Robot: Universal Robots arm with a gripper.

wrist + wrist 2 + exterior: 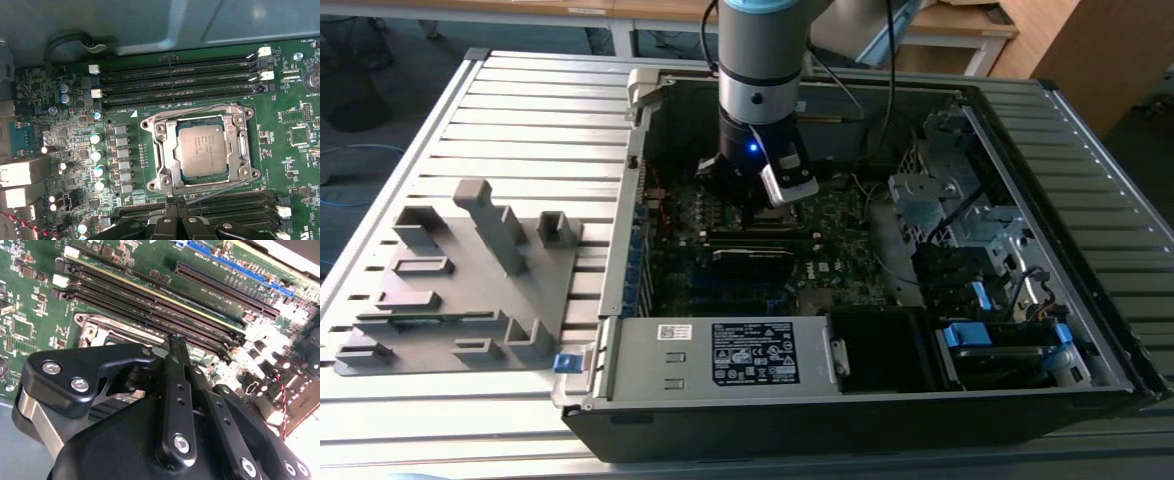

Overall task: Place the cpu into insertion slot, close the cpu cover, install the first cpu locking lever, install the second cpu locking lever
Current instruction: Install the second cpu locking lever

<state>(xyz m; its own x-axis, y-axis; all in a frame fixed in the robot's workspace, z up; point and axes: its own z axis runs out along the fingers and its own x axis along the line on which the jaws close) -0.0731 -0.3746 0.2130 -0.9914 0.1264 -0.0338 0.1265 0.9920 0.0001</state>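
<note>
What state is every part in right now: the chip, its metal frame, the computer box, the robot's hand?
Grey square metal-topped cpu: seated in its socket.
Silver square metal cpu cover: down around the chip.
Black computer case: open, side panel off.
Black robot hand: fingers together, holding nothing, just above the board.

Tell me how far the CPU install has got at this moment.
The cpu sits in the insertion slot with the cpu cover closed over its edges. The claw hovers beside the socket. Whether either locking lever is latched cannot be told.
</note>
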